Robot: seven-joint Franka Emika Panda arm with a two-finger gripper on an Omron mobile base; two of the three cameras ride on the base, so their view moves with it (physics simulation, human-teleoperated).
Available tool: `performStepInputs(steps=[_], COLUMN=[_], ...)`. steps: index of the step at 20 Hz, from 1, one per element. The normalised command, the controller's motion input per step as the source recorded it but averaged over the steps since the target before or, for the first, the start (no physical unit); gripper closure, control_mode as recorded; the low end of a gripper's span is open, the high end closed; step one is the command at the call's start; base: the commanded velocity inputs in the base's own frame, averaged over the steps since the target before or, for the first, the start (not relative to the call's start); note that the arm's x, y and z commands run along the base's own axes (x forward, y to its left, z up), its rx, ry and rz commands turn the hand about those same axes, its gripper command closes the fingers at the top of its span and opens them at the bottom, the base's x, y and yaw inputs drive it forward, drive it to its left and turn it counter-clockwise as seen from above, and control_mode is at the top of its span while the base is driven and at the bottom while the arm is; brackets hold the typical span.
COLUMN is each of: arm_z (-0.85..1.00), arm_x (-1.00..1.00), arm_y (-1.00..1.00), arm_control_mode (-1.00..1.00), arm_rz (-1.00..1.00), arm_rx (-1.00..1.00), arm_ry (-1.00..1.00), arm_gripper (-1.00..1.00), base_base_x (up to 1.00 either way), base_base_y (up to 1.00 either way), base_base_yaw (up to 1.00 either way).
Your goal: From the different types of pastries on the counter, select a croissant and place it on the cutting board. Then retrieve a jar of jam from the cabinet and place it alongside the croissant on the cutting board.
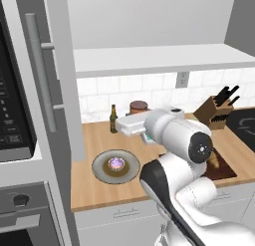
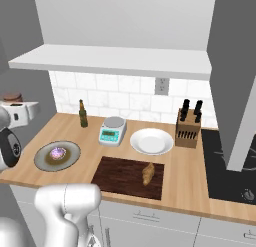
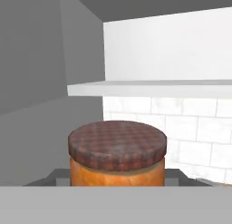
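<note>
On the near part of the worktop [image 2: 195, 186], the cutting board [image 2: 120, 177] lies flat and close to the front edge, with the croissant [image 2: 148, 173] resting on its right half. To the left of the board, a grey plate [image 2: 41, 161] carries the round pastry with pink-purple topping [image 2: 57, 153]. Just beyond the board sit a small kitchen scale [image 2: 112, 130] and an empty white plate [image 2: 151, 141], side by side, and to the right of those a knife block [image 2: 188, 126] stands near the backsplash. A slim dark bottle [image 2: 83, 114] stands upright at the far left of the worktop by the wall.

Above the left part of the worktop, the tool [image 1: 142, 121] is lifted clear of the surface with the jar of jam [image 3: 117, 155] upright in it; in the hand view the jar sits between the finger tips, its reddish-brown lid uppermost, so the tool is closed around it. The jar's top also shows at the left edge of the right base view. The cabinet's [image 1: 60, 65] door stands open at the far left, and its white shelf [image 2: 115, 61] runs above the tiled wall.
</note>
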Motion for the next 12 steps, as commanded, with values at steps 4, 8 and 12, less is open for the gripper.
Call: performStepInputs(steps=[4,8,12], arm_z=[-0.61,-0.58,-0.58], arm_x=[-0.22,0.00,-0.09], arm_y=[-0.55,-0.57,-0.59], arm_control_mode=[-1.00,-1.00,-1.00], arm_rz=[0.05,0.10,0.10], arm_rx=[0.01,0.04,0.03], arm_ry=[0.00,0.03,0.01], arm_gripper=[1.00,1.00,1.00], base_base_x=[0.00,0.00,0.00], base_base_y=[0.00,0.00,0.00], base_base_yaw=[0.00,0.00,0.00])
